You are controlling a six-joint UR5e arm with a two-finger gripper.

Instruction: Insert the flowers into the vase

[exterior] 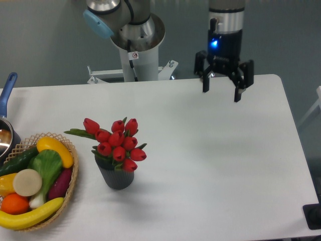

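Camera view from the front of the white table [215,165]: the bunch of red tulip buds with green leaves [114,142] stands in the dark grey-black ribbed cylindrical vase [116,176], on the left half of the table, a little toward the near edge. The buds spread wider than the vase's mouth and hide its rim; one bud and a long green leaf stick out to the left, pointing toward the basket.

Just beside the vase on the left sits a round wicker basket [73,176] packed with a yellow banana, an orange, a green leafy vegetable, a purple piece, a dark green cucumber, a yellow pepper-like piece and a pale round slice. Behind the basket, at the left edge of the picture, part of a metal pot with a blue handle [8,86] shows.

Up at the far side of the table, well apart from the flowers, the black two-finger gripper [220,92] hangs on the arm, tilted well off straight down above the back edge. Its fingers are spread wide with nothing between them, and a blue light glows on the wrist above it. The arm's grey base column [136,55] stands behind the table.
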